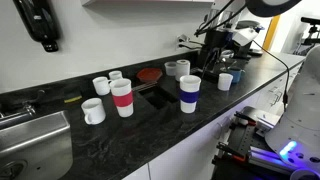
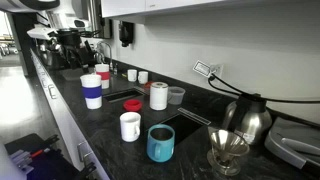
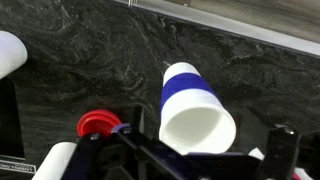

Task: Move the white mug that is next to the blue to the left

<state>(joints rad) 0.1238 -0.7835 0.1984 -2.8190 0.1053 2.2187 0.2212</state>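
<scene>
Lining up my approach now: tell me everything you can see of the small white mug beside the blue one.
In an exterior view, the white mug is small, plain and all white, with a glossy, ceramic-like surface. It stands upright, mouth up, on the dark stone-look counter. The blue mug, about the same size, stands right beside it; a narrow gap seems to separate them. Its handle can be made out. Nothing holds or covers it.

Arm (image 1: 272, 6) white, smooth rounded links, dark at the joints. gripper (image 3: 190, 150) all black, angular frame, blocky fingers (image 3: 284, 146).
</scene>
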